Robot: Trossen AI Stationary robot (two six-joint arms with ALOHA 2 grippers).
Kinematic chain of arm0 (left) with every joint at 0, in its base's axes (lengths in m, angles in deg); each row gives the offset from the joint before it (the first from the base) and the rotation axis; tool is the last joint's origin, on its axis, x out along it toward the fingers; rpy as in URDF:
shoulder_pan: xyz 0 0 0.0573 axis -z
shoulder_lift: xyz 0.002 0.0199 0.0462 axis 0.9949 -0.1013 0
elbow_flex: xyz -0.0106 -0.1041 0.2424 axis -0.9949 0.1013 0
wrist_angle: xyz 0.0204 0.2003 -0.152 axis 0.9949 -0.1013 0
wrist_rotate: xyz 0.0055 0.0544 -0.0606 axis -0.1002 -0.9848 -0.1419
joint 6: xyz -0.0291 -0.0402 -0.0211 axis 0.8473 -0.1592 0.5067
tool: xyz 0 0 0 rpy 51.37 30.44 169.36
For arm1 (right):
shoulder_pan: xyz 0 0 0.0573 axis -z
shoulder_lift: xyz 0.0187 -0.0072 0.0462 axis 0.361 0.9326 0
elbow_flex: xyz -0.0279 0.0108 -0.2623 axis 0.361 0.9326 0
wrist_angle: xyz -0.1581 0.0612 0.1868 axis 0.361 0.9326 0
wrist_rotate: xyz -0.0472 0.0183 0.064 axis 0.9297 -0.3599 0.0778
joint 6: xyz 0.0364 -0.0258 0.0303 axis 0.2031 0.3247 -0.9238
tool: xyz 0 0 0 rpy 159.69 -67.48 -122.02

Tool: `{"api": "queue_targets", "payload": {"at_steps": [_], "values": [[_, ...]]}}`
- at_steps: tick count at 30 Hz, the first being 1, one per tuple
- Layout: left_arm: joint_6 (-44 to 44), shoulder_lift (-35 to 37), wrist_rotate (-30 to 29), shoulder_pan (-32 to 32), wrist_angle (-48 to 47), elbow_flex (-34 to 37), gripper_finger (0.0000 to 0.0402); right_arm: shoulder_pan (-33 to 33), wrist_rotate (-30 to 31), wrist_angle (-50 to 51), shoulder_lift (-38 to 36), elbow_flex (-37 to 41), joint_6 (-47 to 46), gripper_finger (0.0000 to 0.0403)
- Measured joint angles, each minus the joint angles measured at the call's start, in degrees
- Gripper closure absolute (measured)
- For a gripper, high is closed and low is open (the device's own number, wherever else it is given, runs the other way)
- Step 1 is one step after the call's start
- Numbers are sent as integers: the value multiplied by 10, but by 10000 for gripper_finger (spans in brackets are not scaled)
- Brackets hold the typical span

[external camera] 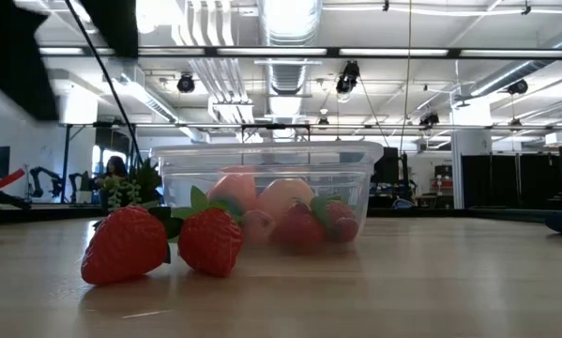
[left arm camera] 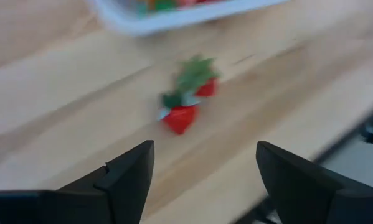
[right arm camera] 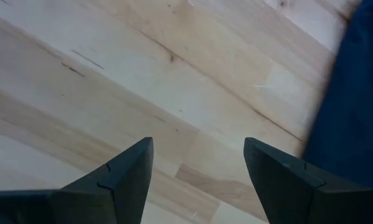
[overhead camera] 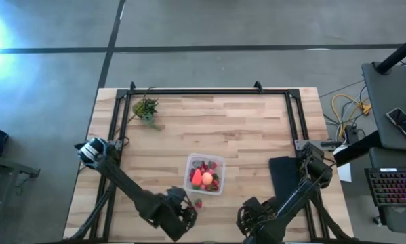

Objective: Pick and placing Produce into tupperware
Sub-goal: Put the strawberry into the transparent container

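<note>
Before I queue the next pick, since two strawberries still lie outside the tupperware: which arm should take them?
Left. The left gripper is open, facing the two strawberries beside the tupperware. The right gripper, also open, looks at bare wood by the black pad, farther off.

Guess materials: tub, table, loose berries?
Tub: clear, colourless plastic by the look; fruit shows through its walls. Table: pale wood, matte, with plank seams and grain. Loose berries: probably plastic or rubber replicas, going by the uniform, glossy red skin, but the frames can't rule out real fruit.
</note>
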Motion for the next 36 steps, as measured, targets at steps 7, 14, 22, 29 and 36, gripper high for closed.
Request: {"api": "queue_targets", "payload": {"at_steps": [7,14,22,29,36], "values": [[45,-75,38,-10,-15,-3,134,-1,0,3,0,0,-1,158],[25,-94,52,-20,3,-3,134,-1,0,3,0,0,-3,158],[16,-94,38,-30,1,0,134,-1,5,5,0,0,-2,158],[-6,-98,38,-47,2,0,134,-1,4,4,0,8,2,158],[-7,-98,42,-51,1,0,170,-2,0,4,0,9,4,158]]}}
